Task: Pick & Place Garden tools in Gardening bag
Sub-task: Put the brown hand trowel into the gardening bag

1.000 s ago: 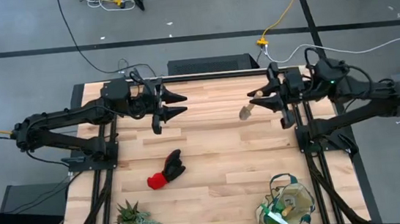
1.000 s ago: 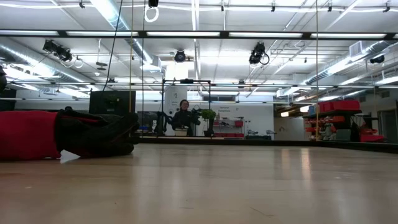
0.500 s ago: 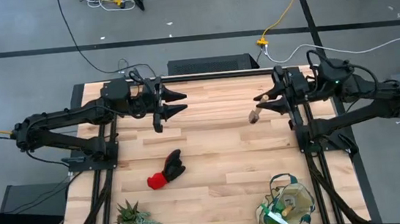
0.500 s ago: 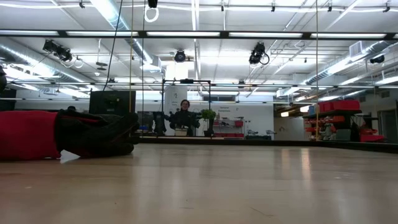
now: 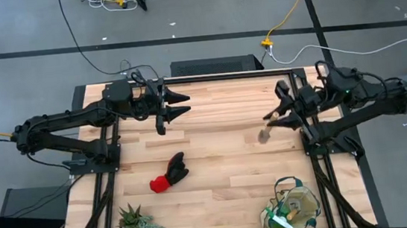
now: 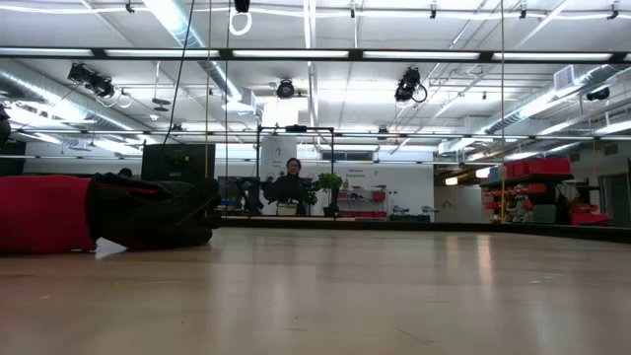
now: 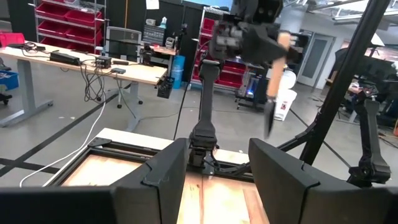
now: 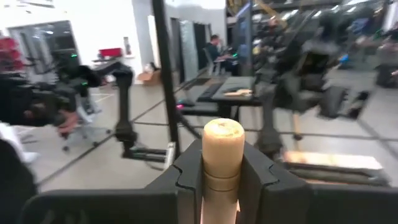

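Note:
My right gripper (image 5: 271, 116) hangs above the table's right side, shut on a wooden-handled metal tool (image 5: 265, 132); I cannot tell whether it is the trowel or the rake. The beige gardening bag (image 5: 291, 209) with green trim stands at the near right, a bright green piece (image 5: 276, 219) and a wooden handle showing in its mouth. The red-and-black glove pair (image 5: 168, 173) lies flat on the table's middle and shows as the glove pair (image 6: 99, 212) in the low view. My left gripper (image 5: 180, 105) waits open above the far left. My right gripper pinches the tool's wooden handle (image 8: 222, 163) between its two fingers, a little below the handle's rounded free end (image 8: 223, 130). The fingers are level, come from the table's right side and lie across the handle. The tool hangs clear of the table, metal head (image 7: 268, 115) downward.
A small spiky potted plant (image 5: 133, 224) stands at the near left corner. Black frame rails (image 5: 106, 191) run along the table's left and right edges. Bare wood lies between the glove pair and the bag. A person (image 6: 292, 182) sits far off in the room.
My right gripper has moved toward the table's near edge, carrying the tool clear of the table. The hand has turned, and the tool's metal head has swung toward the near edge. My left gripper has kept still.

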Controlling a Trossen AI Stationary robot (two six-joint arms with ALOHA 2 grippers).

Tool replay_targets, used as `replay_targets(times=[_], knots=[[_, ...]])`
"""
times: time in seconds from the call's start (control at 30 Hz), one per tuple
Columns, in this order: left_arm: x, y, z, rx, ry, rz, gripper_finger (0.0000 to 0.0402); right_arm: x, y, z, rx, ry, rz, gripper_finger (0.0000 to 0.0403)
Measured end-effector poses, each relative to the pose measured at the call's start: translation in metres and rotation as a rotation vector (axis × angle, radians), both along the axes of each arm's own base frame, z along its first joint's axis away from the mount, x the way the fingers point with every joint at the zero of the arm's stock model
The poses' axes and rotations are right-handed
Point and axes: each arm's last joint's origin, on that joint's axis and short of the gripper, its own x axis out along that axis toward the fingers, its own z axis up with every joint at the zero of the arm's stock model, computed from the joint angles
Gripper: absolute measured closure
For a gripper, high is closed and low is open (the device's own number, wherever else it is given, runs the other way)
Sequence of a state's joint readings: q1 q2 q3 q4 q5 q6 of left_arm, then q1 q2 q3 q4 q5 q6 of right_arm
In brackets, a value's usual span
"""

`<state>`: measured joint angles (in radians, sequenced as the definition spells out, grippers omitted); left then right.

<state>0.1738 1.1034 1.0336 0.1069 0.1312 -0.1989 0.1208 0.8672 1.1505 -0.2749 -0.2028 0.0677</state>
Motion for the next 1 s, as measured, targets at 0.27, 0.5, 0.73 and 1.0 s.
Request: replay_targets(times=[0.27,0.5,0.73,1.0], knots=[[0.000,0.000,0.000,0.000,0.000,0.015,0.0220,-0.005,0.026,-0.008,0.108,0.074,0.186,0.0344],[0.000,0.001,0.000,-0.001,-0.001,0.033,0.0220,-0.016,0.042,-0.006,0.146,0.083,0.287,0.0344],[0.000,0.001,0.000,0.000,0.000,0.033,0.0220,-0.025,0.051,0.001,0.180,0.035,0.374,0.0345],[0.000,0.001,0.000,-0.002,0.000,0.052,0.0220,-0.033,0.057,0.000,0.165,0.049,0.432,0.0345]])
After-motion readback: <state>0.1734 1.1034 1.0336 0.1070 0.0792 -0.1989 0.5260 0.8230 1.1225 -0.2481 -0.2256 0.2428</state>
